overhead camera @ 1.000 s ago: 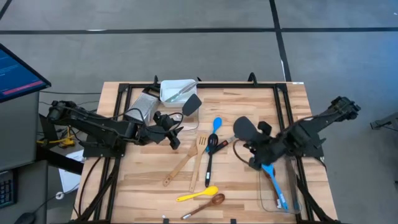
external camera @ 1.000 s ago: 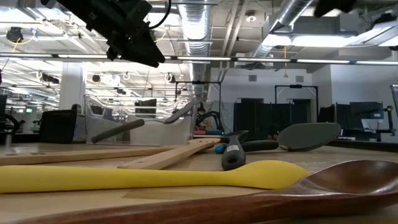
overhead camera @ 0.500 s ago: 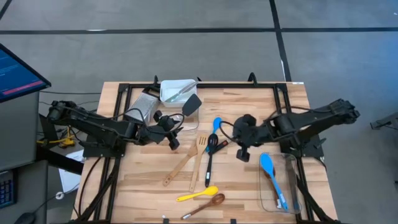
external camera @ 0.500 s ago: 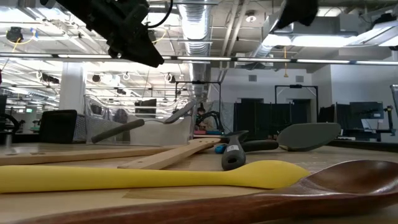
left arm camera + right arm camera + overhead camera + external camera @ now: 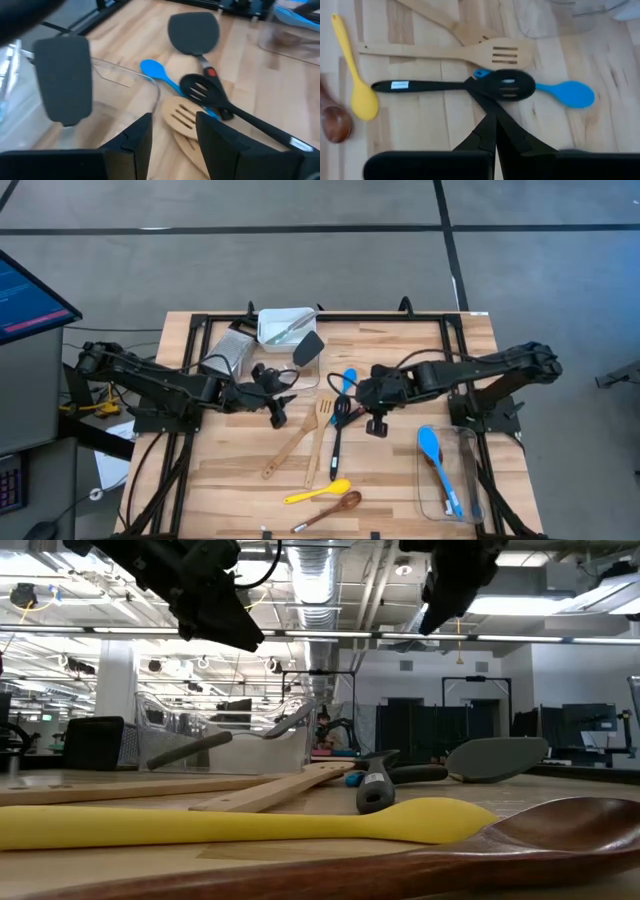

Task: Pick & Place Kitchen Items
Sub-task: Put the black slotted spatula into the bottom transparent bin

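Black slotted spoon (image 5: 502, 86) lying across and hiding the middle of the blue spoon (image 5: 570, 93) on the counter (image 5: 400, 480), right gripper (image 5: 377, 427) hovering above them, fingers pressed together and empty, left gripper (image 5: 280, 417) near the clear tub (image 5: 300, 380), fingers spread, holding nothing.

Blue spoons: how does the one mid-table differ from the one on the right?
The mid-table blue spoon lies on bare wood, its handle crossed by a black slotted spoon. The right-hand blue spoon lies in a clear tub, uncovered, and looks larger. Both are blue with long handles.
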